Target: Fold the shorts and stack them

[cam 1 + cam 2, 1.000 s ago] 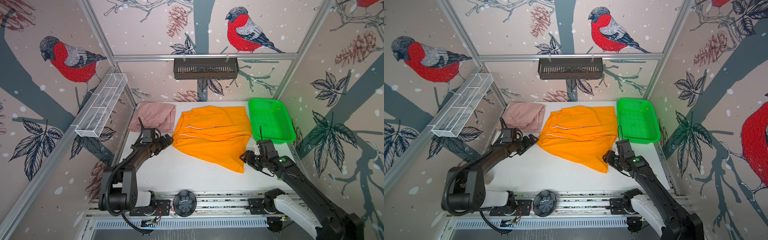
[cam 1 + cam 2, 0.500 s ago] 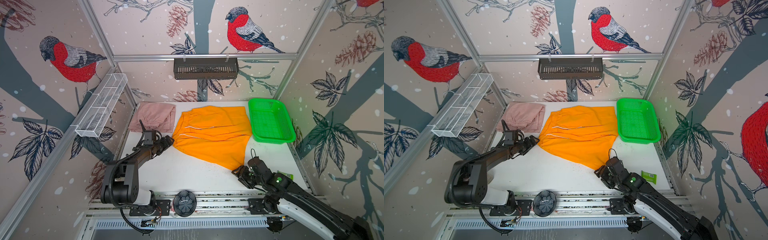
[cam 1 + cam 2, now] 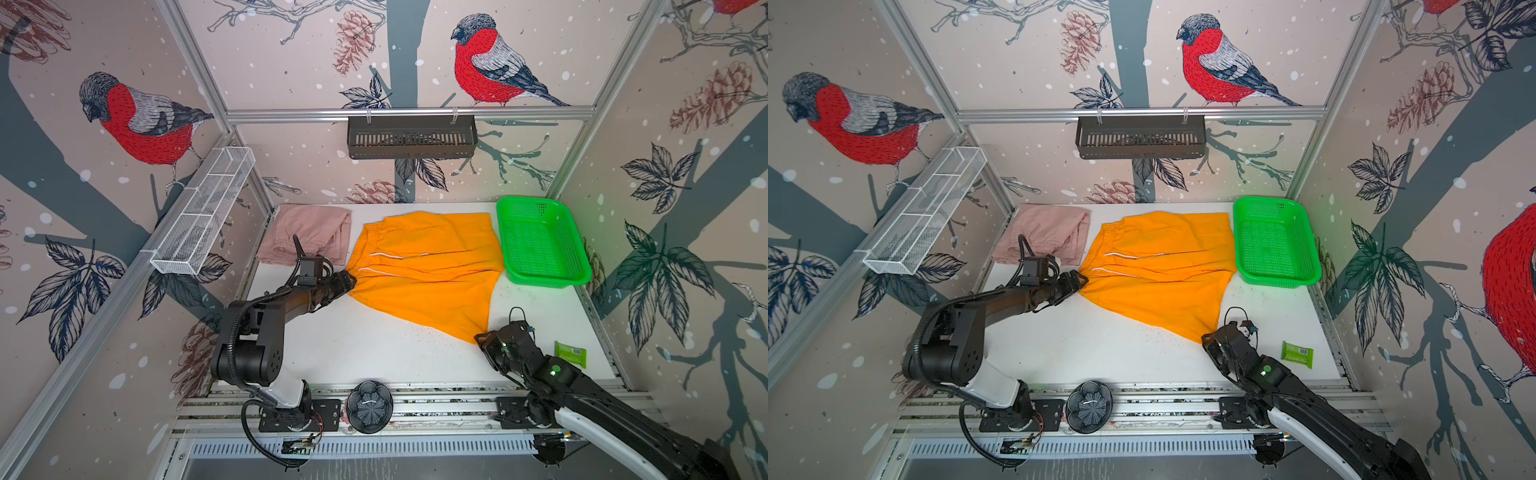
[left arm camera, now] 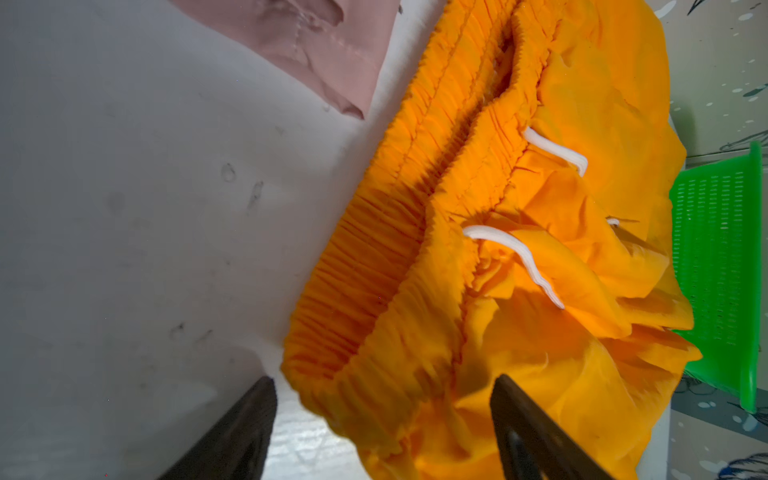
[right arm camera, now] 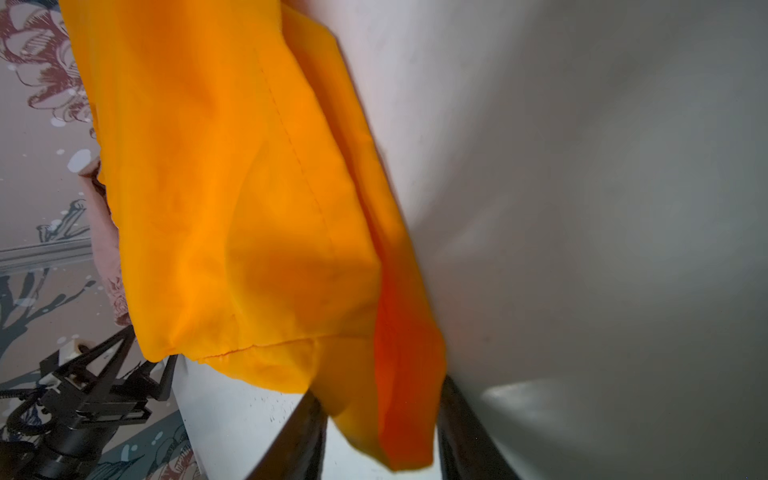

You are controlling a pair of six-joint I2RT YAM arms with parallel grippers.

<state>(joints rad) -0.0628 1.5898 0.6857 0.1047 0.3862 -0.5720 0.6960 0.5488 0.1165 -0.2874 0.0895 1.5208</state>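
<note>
Grasping the orange shorts (image 3: 424, 274) to fold: my left gripper (image 3: 350, 281) straddles the waistband corner, my right gripper (image 3: 481, 338) the hem corner, both spread. Next I pinch both, then lift.

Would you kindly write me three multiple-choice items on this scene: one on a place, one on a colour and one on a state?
1. The green plastic mesh basket stands: A) far right on the white table, beside the bright orange cloth shorts; B) at the table's near left edge; C) upside down on the shorts.
2. The orange shorts' drawstring is: A) black; B) white; C) green.
3. The fingers of the left hand are: A) pressed shut on nothing; B) apart, astride the orange waistband corner; C) inside the basket.
Answers: 1 A, both top views show it there; 2 B, the left wrist view shows white cord; 3 B, that view shows waistband between spread fingers.
</note>
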